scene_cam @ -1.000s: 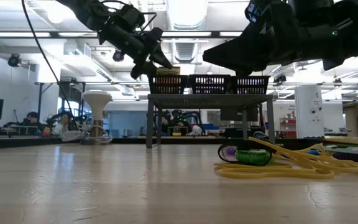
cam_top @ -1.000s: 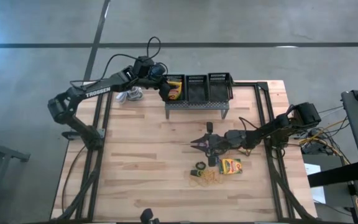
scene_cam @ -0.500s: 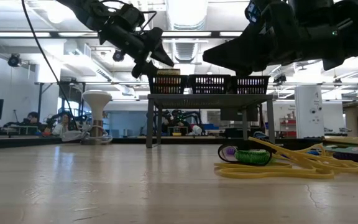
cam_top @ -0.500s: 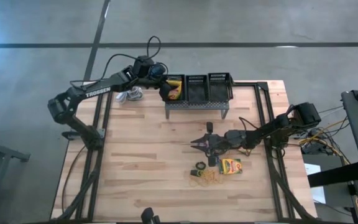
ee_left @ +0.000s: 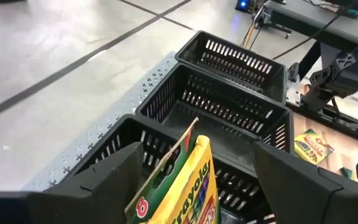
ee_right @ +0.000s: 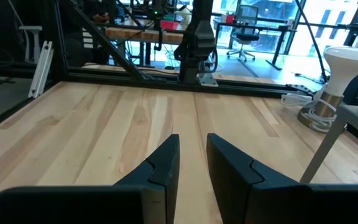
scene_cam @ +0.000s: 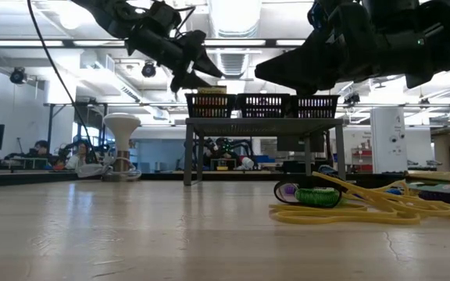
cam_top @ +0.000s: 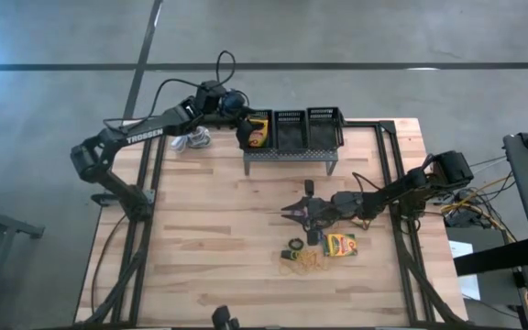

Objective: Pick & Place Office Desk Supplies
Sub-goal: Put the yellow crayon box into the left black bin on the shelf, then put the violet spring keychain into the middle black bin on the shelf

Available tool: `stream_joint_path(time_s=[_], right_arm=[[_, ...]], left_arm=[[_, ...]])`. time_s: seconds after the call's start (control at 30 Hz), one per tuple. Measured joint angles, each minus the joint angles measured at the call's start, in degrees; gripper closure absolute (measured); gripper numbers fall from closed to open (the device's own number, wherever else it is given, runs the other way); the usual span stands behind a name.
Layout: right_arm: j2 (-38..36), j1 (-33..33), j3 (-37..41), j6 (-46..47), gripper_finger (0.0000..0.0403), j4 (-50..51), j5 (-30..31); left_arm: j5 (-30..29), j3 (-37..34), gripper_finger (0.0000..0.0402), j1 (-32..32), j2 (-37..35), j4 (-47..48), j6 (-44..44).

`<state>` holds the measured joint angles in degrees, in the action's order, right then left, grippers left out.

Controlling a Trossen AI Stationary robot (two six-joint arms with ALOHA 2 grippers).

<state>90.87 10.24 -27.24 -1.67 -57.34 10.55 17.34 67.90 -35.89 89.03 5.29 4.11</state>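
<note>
A yellow-and-green crayon box (ee_left: 188, 180) stands tilted in the left-hand bin of the black three-bin rack (cam_top: 291, 128), its top end sticking up above the rim. My left gripper (cam_top: 237, 114) hovers open just above it, a finger on either side and clear of it. A second crayon box (cam_top: 340, 245) lies flat on the table near the elastic rings (cam_top: 293, 247) and the yellow rubber bands (cam_top: 306, 264). My right gripper (cam_top: 285, 211) waits low over the table's middle, pointing left, its fingers a narrow gap apart (ee_right: 193, 155) and holding nothing.
The rack stands on a raised metal stand (scene_cam: 262, 125) at the far edge; its middle and right-hand bins (ee_left: 229, 106) show nothing inside. A white funnel-shaped object on a metal base (scene_cam: 121, 125) wound with a pale cord stands at the far left corner. Bare wood lies to the left and near side.
My left gripper has risen a little from the left-hand bin and still hovers over it. The crayon box has stayed standing in the bin. My right arm has kept still.
</note>
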Motion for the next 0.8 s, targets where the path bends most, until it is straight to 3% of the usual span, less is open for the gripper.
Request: stream_joint_path(time_s=[0.3, 0.53, 0.8], right_arm=[[0.0, 0.0, 0.0, 0.04, 0.0334, 0.13, 0.0], [0.0, 0.0, -0.01, 0.15, 0.0325, 0.15, 0.0], [0.0, 0.0, 0.0, 0.0, 0.0329, 0.44, 0.0]], left_arm=[[-0.03, 1.43, 0.0094, 3.52, 0.02, -1.25, -3.59], [-4.69, 1.57, 0.0094, 5.52, 0.0, -1.08, -5.85], [-4.98, 1.57, 0.0096, 6.73, -0.59, -0.06, -6.66]])
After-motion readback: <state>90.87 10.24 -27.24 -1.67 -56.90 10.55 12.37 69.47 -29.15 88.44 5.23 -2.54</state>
